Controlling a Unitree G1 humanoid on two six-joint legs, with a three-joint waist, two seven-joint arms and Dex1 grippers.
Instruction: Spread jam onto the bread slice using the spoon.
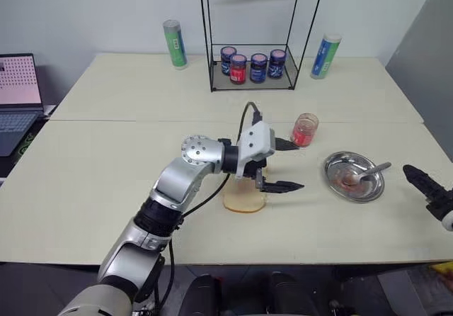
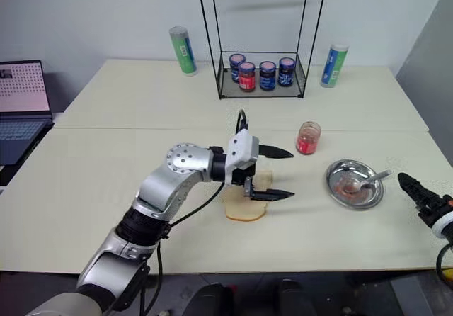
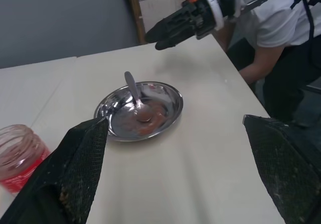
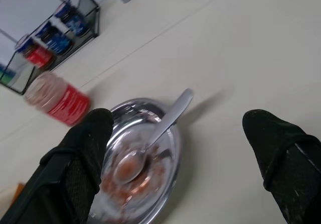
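Nearest the tabletop's front edge, the pale tan bread slice (image 1: 244,200) lies under the wide-open, empty left gripper (image 1: 287,166), while the small silvery spoon (image 1: 373,171) rests in the round steel dish (image 1: 337,166) toward the right edge beside the clear glass jar of red jam (image 1: 305,130), so loading looks pending and the wide-open, empty right gripper (image 1: 425,183) probably must take its handle next.

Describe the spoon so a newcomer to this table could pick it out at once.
Start at the wire rack at the table's far side, then come toward the robot's right, past the clear jar of red jam. There a round steel dish holds the spoon: the only slim silver piece, bowl down in reddish smears, handle over the rim.
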